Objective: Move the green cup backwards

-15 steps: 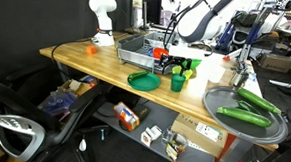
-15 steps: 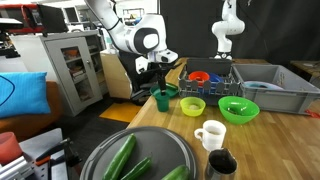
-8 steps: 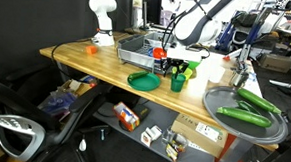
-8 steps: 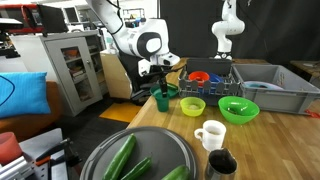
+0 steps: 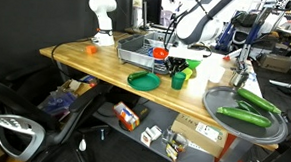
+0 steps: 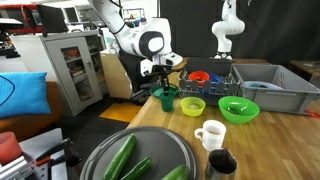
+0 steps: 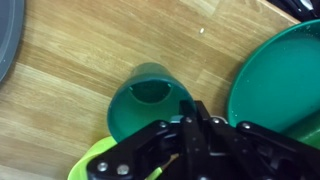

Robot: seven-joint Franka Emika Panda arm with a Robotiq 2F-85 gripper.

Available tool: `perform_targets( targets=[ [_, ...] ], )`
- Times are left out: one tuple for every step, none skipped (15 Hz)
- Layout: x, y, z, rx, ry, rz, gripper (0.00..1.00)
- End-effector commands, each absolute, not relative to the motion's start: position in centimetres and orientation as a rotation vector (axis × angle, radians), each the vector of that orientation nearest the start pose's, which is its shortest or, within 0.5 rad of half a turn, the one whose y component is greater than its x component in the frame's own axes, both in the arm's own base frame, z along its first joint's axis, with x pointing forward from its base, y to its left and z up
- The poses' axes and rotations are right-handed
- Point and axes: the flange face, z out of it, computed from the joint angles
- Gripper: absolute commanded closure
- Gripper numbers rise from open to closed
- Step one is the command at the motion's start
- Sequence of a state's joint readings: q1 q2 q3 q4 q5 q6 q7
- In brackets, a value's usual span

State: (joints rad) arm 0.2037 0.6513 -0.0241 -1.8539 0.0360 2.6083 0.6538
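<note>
The green cup stands upright on the wooden table next to a flat dark green plate. My gripper hangs right over it. In the wrist view the cup is seen from above with its mouth empty. The gripper sits on the right part of the cup's rim, its fingers pressed together across the rim wall. The contact itself is partly hidden by the finger bodies.
Two lime-green bowls and a grey dish rack lie beyond the cup. A round metal tray with cucumbers and a white mug sit near the table's end. The dark green plate lies just beside the cup.
The jaws have gone from open to shut over the cup's rim. The arm has sunk slightly onto the cup, which has shifted a little.
</note>
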Motion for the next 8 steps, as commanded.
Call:
perform_targets(
  targets=[
    [63.5,11.4,19.0,-3.005,0.772,-0.093,0.99],
    [63.3,11.5,19.5,-3.010,0.771,-0.082,0.99],
    [63.0,11.4,20.2,-3.023,0.776,-0.070,0.99],
    [62.7,11.4,20.7,-3.034,0.779,-0.057,0.99],
    [62.3,11.4,21.6,-3.042,0.775,-0.053,0.99],
    [62.0,11.4,22.4,-3.051,0.777,-0.052,0.99],
    [61.7,11.4,23.3,-3.054,0.775,-0.056,0.99],
    [61.5,11.3,24.3,-3.064,0.780,-0.065,0.99]
  ],
)
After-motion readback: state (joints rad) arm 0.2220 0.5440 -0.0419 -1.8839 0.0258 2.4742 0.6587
